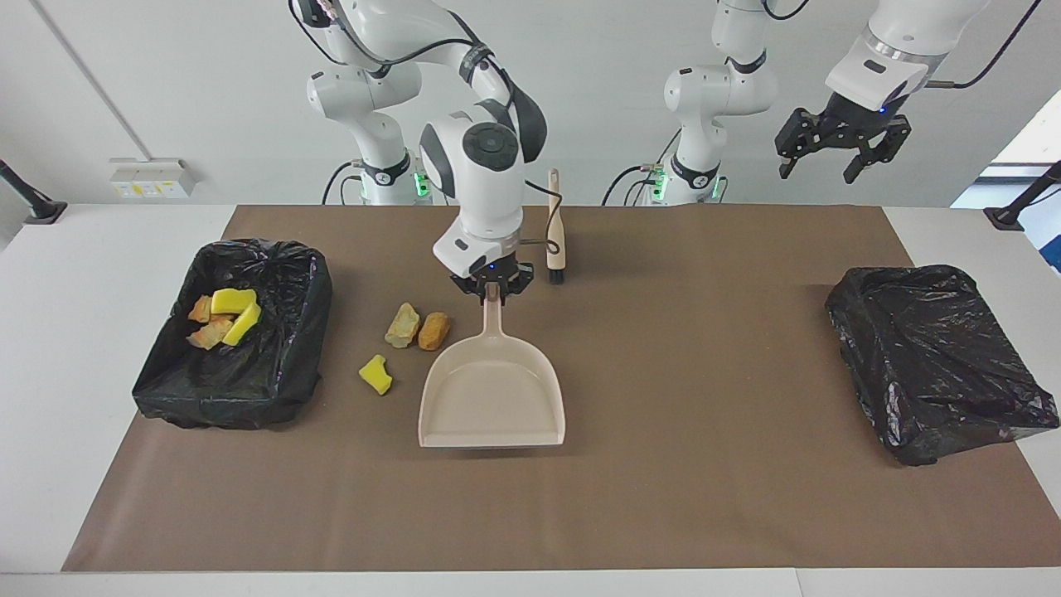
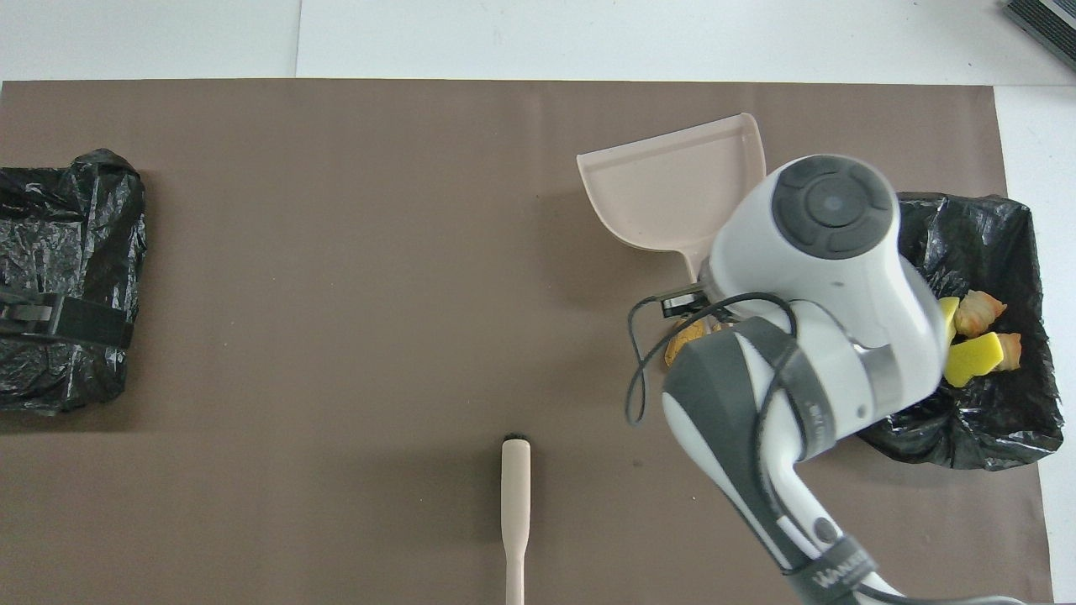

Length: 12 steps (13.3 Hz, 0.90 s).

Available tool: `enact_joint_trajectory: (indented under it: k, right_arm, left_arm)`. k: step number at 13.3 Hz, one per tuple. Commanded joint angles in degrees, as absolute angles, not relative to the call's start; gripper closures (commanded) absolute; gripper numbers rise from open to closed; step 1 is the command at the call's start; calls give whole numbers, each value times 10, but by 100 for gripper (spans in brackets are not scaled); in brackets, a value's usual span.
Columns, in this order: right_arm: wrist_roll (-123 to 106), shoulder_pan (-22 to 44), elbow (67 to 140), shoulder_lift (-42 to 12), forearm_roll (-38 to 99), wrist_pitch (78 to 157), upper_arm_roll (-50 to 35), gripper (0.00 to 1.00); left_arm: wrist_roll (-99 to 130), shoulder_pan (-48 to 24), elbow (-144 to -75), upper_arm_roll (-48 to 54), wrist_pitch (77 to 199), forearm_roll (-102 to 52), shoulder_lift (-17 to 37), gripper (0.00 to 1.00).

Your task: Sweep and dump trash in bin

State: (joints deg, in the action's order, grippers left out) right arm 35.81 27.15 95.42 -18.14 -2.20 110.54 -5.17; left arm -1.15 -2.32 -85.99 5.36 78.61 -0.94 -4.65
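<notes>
Trash split: three scraps loose on the brown mat beside the dustpan, the rest in the lined bin at the right arm's end of the desk. Facing view only: right claw clamped on the dustpan handle; left claw up high, fingers wide, empty. Overhead, the right arm hides most loose scraps. Brush lies nearer the robots. Second bagged bin at the left arm's end.

Three trash scraps loose on mat beside bin; other yellow and golden-brown scraps piled inside it.
</notes>
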Motion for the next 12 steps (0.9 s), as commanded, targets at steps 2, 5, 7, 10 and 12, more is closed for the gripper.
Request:
enact_joint_trajectory:
  k: [2,5,7,10,12]
  right_arm:
    - [439,332,901,-257,-4,1159,-47,100]
    - [443,339,902,-269,11,1201,-49,100]
    - [440,339,906,-277,27,1223,-50,100]
    - [433,342,911,-294,29,1231,-50,100]
    - [421,342,912,-294,28,1228,-50,58]
  left_arm:
    - [-16,-15,-851,58,774,-12,-45,0]
    - [-16,-15,-851,58,774,-12,-45,0]
    - [-16,-15,-851,58,774,-12,-45,0]
    - [-16,-15,-851,58,774,-12,-45,0]
    - [-16,-15,-851,58,774,-12,-45,0]
